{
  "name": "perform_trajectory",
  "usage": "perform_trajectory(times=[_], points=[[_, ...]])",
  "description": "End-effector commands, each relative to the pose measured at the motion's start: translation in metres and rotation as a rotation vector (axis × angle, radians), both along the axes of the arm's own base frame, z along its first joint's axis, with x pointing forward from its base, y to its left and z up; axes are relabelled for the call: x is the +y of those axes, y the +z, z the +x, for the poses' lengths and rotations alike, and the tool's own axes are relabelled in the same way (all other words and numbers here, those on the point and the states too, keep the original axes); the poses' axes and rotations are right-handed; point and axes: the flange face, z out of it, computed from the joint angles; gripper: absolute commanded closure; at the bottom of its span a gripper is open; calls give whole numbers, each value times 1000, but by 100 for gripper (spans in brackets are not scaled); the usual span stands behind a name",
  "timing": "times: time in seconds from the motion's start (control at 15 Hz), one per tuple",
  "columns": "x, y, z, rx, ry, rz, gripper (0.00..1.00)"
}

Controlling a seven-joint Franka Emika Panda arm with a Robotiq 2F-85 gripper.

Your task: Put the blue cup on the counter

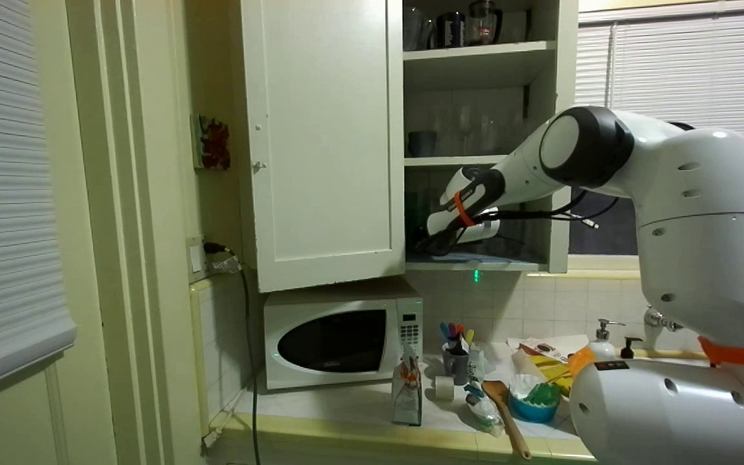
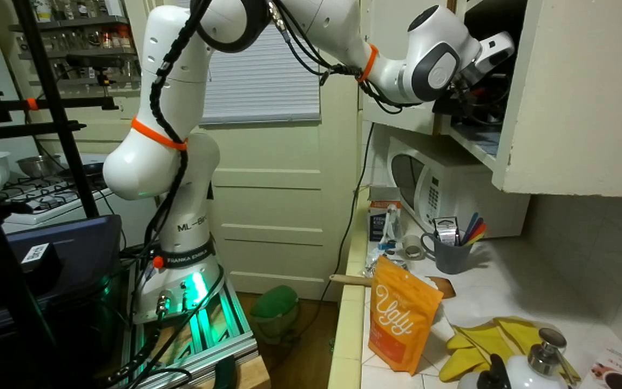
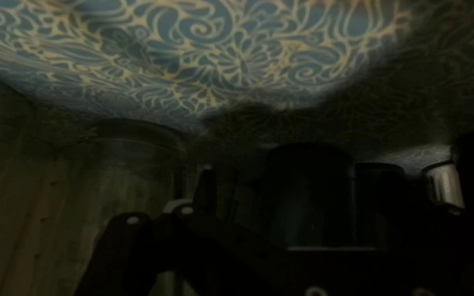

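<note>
My gripper (image 3: pixel 333 174) is inside the bottom shelf of the wall cabinet, and the wrist view is very dark there. Its left finger (image 3: pixel 207 187) stands well out to the side; the right one is lost in shadow. Between and beyond the fingers is a dark, faintly bluish cup (image 3: pixel 311 197), which looks like the blue cup, though its colour is hard to make out. No grip on it shows. In both exterior views the cabinet and arm hide the cup. Below the cabinet lies the whitish counter (image 1: pixel 327 407), seen only in the exterior views.
A second dark vessel (image 3: pixel 381 205) and a shiny metallic thing (image 3: pixel 444 185) stand close by; a clear glass (image 3: pixel 134 172) is at left. Patterned liner (image 3: pixel 220 49) covers the shelf. The open cabinet door (image 1: pixel 330 142), microwave (image 1: pixel 340 342), grey mug (image 2: pixel 451 254) and orange pouch (image 2: pixel 403 319) are around.
</note>
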Motion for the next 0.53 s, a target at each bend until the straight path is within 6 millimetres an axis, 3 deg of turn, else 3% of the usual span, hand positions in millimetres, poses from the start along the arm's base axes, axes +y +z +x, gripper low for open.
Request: perform_trajectory(times=[0.0, 0.47], points=[[-7, -7, 22, 29, -11, 9, 0], [-17, -7, 40, 45, -15, -8, 0]])
